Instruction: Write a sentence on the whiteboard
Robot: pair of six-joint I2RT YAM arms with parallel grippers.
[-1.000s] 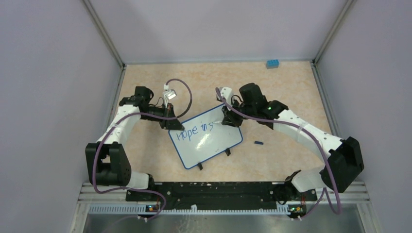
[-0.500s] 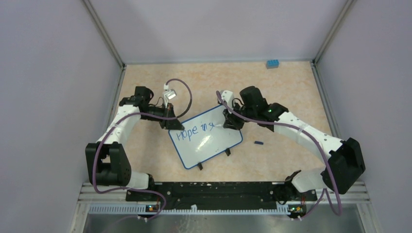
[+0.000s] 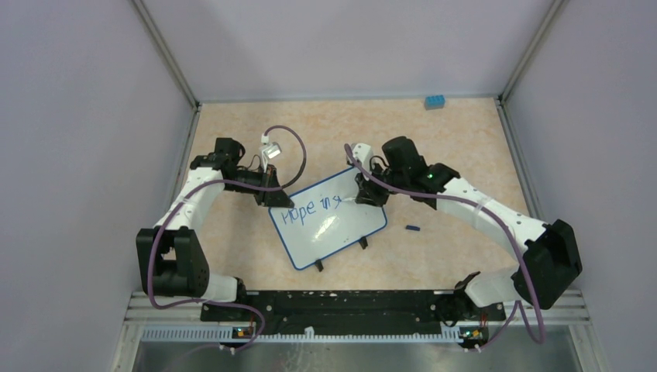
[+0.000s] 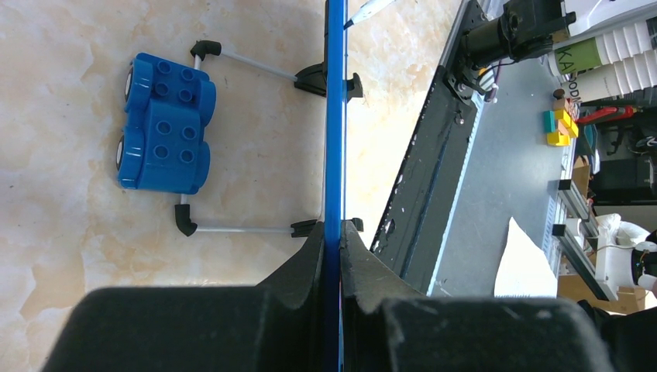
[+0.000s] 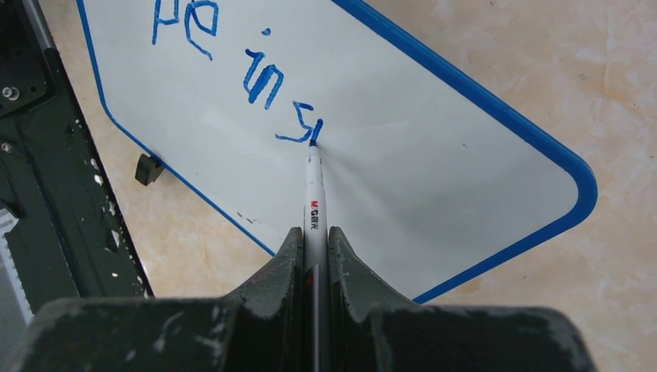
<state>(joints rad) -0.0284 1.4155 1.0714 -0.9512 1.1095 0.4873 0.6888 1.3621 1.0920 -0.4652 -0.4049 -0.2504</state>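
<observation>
The whiteboard [image 3: 335,230] stands tilted on the table between my arms, seen edge-on as a blue rim [image 4: 335,116] in the left wrist view. My left gripper [image 3: 276,200] [image 4: 333,232] is shut on the rim at the board's far left corner. The sentence [image 3: 314,208] in blue reads "Hope in s" plus a fresh stroke [image 5: 298,128]. My right gripper [image 3: 366,195] [image 5: 314,236] is shut on a white marker [image 5: 313,194]. The marker's tip touches the board at the end of the last stroke.
A small dark cap [image 3: 413,228] lies on the table right of the board. A blue studded brick [image 3: 435,101] sits at the back wall. Another blue brick [image 4: 164,122] lies behind the board by its wire feet [image 4: 248,229]. A black rail [image 3: 349,302] runs along the near edge.
The right gripper shifted slightly right and nearer with the marker, and a new stroke appeared after the "s". The left gripper and the board held still.
</observation>
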